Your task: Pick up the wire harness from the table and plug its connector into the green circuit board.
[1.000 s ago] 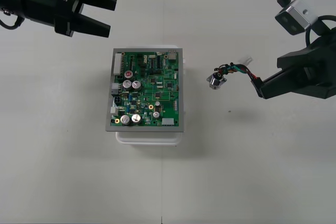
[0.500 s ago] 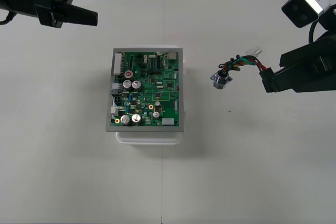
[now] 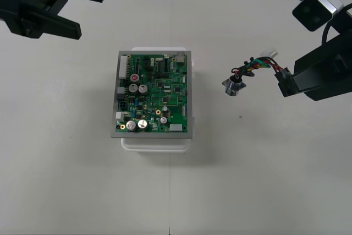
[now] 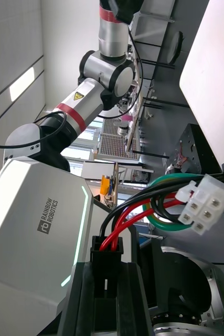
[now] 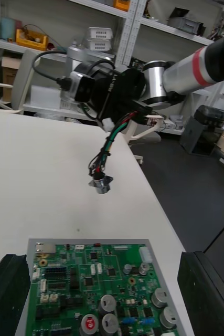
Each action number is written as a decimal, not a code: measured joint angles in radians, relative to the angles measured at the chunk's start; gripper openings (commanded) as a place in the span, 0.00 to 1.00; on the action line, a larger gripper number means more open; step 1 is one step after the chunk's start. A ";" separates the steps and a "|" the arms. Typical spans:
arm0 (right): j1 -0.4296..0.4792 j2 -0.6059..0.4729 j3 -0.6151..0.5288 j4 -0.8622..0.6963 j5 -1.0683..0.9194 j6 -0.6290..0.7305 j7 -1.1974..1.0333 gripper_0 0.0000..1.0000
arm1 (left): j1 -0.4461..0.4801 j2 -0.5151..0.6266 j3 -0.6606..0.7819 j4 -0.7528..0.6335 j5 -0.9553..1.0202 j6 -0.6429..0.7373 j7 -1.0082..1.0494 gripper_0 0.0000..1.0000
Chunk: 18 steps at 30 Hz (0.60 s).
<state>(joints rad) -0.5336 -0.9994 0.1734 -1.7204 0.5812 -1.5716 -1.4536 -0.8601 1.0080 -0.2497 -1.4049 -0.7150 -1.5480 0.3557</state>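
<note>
The wire harness (image 3: 254, 70) hangs airborne right of the green circuit board (image 3: 153, 93), metal socket (image 3: 232, 86) lowest.

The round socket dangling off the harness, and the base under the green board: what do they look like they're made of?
Round socket of the wire harness: likely bare metal, silvery grey, with a bright glint on its flange.
Base: probably white plastic, with a smooth matte look and rounded corners. The look alone doesn't settle it.

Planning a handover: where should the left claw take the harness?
Probably the wire bundle, coming from the board side: the right claw is shut on the plug, and the round socket dangles free, awkward to pinch.
</note>
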 measured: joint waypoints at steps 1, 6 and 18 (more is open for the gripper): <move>0.000 0.000 0.002 0.000 -0.002 0.000 0.000 0.00 | 0.007 0.011 0.000 -0.018 0.011 0.000 0.000 0.83; 0.000 0.000 0.013 0.000 -0.019 0.000 0.000 0.00 | 0.035 0.046 0.000 -0.074 0.055 0.000 0.000 0.82; -0.001 0.000 0.031 0.000 -0.035 0.000 0.000 0.00 | 0.050 0.147 -0.086 -0.172 0.169 0.000 0.001 0.83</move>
<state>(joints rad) -0.5343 -0.9998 0.2048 -1.7200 0.5465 -1.5716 -1.4536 -0.8099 1.1554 -0.3361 -1.5770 -0.5457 -1.5480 0.3562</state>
